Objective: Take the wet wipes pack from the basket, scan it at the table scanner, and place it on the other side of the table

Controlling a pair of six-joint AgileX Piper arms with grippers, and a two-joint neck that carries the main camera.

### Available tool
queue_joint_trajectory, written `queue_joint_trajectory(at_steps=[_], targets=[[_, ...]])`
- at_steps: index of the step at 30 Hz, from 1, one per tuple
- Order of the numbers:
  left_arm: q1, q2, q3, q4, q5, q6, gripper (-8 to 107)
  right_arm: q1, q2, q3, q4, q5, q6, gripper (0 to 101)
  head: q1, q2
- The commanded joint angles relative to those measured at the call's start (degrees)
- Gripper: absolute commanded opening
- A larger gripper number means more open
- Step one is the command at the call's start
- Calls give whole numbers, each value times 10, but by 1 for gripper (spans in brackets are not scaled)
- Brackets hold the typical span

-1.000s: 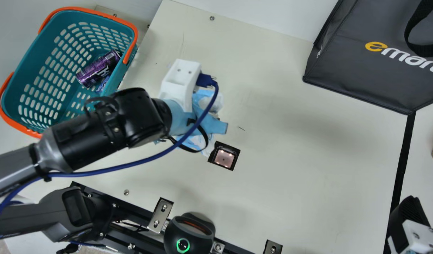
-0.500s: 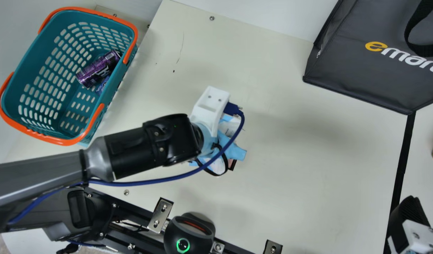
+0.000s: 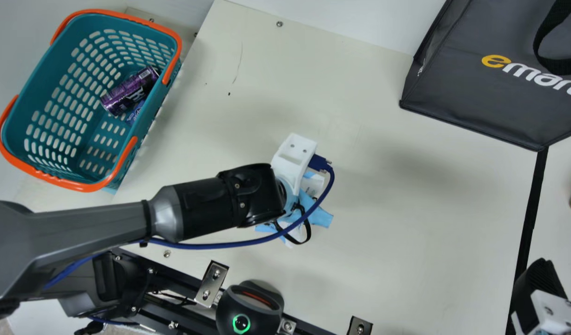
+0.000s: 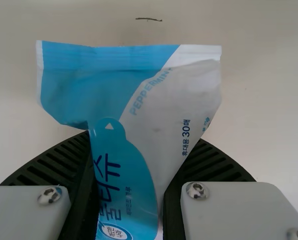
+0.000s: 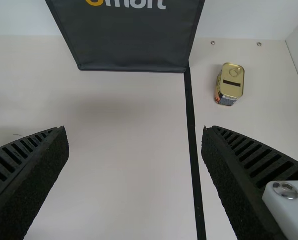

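My left end effector (image 4: 134,190) is closed on the wet wipes pack (image 4: 183,92), holding it over the counter (image 3: 406,209), clear of the basket (image 3: 83,187); my right end effector (image 5: 134,131) is wide open, empty. Picking is done, scanning looks underway but unconfirmed, and I judge placement remains.

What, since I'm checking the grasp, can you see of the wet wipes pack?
The wet wipes pack is a soft-looking, creased packet in blue and white, printed with lettering. Its flat sealed end flares wide, and a rounded, darker blue label bears a white triangle. The left gripper pinches it, narrowing it between ribbed fingers, over the table and outside the basket.
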Motion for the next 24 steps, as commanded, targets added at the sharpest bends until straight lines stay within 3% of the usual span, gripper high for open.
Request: queue_joint_trajectory(at_steps=[1,24], targets=[[-1,2,3,-2,-4,1,5,0,0,0,0,0,0,95,-16,1],[25,-14,41,-6,-66,1,82,0,0,0,0,0,0,95,-16,1]])
